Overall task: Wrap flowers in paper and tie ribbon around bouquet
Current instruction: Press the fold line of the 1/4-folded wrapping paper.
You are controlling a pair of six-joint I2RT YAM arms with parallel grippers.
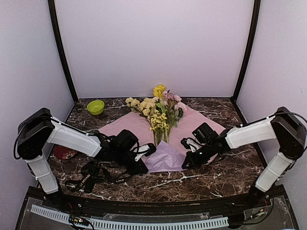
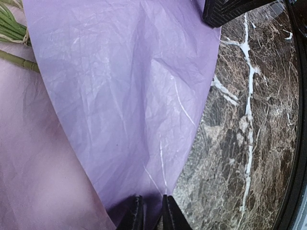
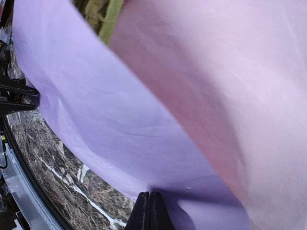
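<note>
Pinching the raised near flap of the paper from both sides; the wrap looks barely begun and the tie not started.

- Paper: lilac sheet on the tabletop, far part flat, near corner lifted over the stems.
- Flowers: lying mid-sheet, blooms toward the far wall, stems toward the arms.
- Ribbon: on the tabletop left of the sheet, under the left arm, not held.
- Left hand: fingers a narrow gap apart, nipping the flap's edge.
- Right hand: fingers pressed together on the flap's opposite edge.
- Bowl: far left corner, well apart.

Risks, as judged:
- Thin sheet gripped only at its margin, so uneven pulling by the two arms could tear it or slip it free.
- Loose stems could roll or be dragged as the flap crosses them, spoiling the bundle.
- Ribbon beneath the left arm could be snagged and swept off.

Views:
- Top view alone shows flowers, ribbon and bowl together, but not the finger contact.
- Each wrist view shows its own pinch and the other hand's tip.
- Left wrist view shows creases and stem ends.
- Right wrist view is blurred.
</note>
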